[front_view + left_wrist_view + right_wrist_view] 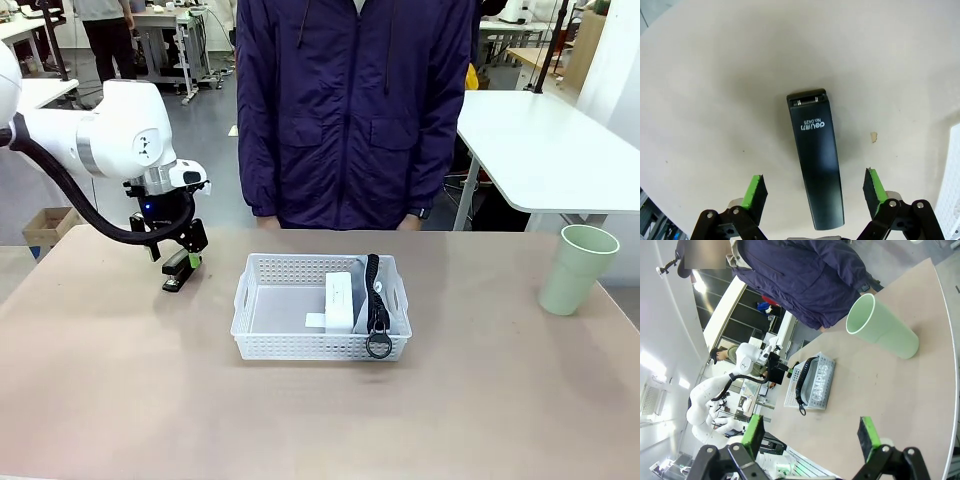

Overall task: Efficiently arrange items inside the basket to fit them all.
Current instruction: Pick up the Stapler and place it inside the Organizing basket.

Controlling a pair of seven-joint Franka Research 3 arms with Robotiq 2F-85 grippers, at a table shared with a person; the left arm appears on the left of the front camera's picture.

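The black stapler (177, 273) lies on the table left of the white basket (262, 300). My left gripper (186, 256) hangs just over it, open. In the left wrist view the green pads (756, 191) stand on either side of the stapler (815, 160), apart from it. Inside the basket, the small white box (340, 298) lies beside the grey pouch (392, 300), whose black strap and ring (379, 346) hang over the front rim. The pale green cup (578, 268) stands upright at the far right. My right gripper (811, 435) is open above the table, holding nothing, with the cup (882, 332) and basket (796, 385) beyond it.
A person in a dark jacket (350, 110) stands at the far edge, right behind the basket, hands in sight. The basket's left half (280, 308) is bare. The table (120, 400) is open in front and between basket and cup.
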